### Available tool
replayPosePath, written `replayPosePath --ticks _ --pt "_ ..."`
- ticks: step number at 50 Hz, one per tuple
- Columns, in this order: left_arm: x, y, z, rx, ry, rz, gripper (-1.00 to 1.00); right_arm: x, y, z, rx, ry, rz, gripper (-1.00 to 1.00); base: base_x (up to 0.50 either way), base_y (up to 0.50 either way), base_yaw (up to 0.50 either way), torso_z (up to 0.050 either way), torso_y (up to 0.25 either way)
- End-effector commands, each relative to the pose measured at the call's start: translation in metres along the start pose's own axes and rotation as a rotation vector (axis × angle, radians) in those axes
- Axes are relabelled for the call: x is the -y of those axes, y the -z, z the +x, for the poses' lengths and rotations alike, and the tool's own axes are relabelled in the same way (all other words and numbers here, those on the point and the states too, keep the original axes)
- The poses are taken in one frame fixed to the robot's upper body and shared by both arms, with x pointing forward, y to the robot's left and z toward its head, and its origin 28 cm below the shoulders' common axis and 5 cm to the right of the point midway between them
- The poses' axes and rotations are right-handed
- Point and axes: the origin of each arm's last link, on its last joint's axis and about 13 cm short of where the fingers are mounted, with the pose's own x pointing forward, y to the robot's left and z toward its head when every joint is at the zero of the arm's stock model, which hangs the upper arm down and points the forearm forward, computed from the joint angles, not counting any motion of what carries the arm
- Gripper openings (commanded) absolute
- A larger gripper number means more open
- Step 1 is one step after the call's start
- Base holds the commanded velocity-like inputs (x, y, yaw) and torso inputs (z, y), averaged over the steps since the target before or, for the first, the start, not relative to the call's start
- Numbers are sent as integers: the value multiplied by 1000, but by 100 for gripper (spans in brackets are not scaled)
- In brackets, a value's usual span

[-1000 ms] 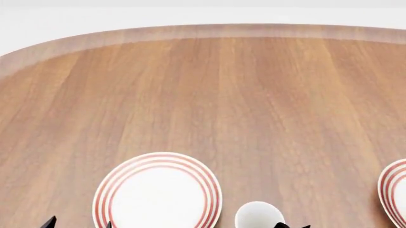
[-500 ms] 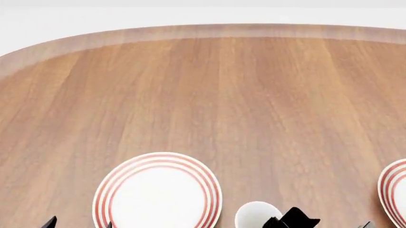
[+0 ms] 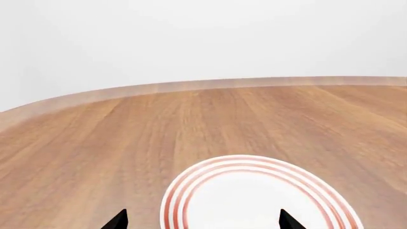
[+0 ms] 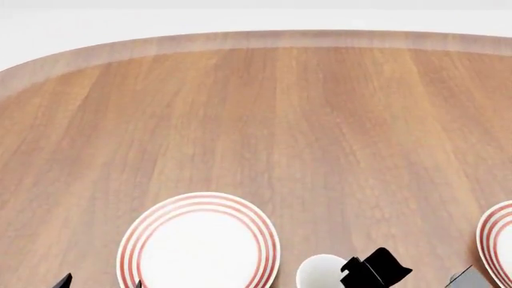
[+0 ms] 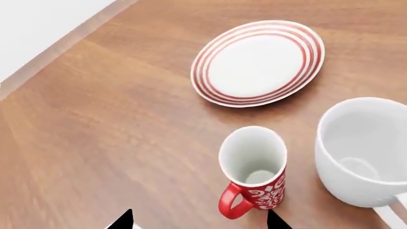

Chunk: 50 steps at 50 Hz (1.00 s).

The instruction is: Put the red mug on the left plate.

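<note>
The red mug (image 5: 253, 171) with a white floral pattern stands upright on the table, handle toward the camera; it is out of the head view. My right gripper (image 5: 198, 222) is open and empty, and the mug sits just beyond its fingertips, close to one of them. The left plate (image 4: 198, 240), white with red rings, lies on the table; it also shows in the left wrist view (image 3: 254, 195). My left gripper (image 3: 203, 222) is open and empty over the plate's near rim.
A larger plain white mug (image 5: 365, 150) stands right beside the red mug; it is out of the head view (image 4: 322, 271), where another white thing shows next to a black part of my right arm (image 4: 376, 269). The second ringed plate (image 4: 497, 240) lies at the right edge. The wooden table (image 4: 264, 120) stretches beyond.
My right arm has come up into the head view beside the other white thing and moved forward. The left gripper and the plates have not moved.
</note>
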Motion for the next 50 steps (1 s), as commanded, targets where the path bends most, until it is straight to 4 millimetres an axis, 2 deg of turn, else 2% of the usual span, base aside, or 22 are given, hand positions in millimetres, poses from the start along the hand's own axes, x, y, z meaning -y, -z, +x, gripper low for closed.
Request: replayPosePath --ticks 1,18,42,50 --pt "0 0 0 0 0 0 100 -7 4 13 -3 59 -3 100 0 0 0 0 0" --pt "-1 0 1 0 1 -2 100 -22 6 29 -25 73 9 100 0 0 0 0 0" --pt "-1 0 1 0 0 -2 100 -22 8 29 -34 71 9 100 0 0 0 0 0" --pt "-1 0 2 1 4 -4 100 -28 6 40 -100 145 83 100 0 0 0 0 0"
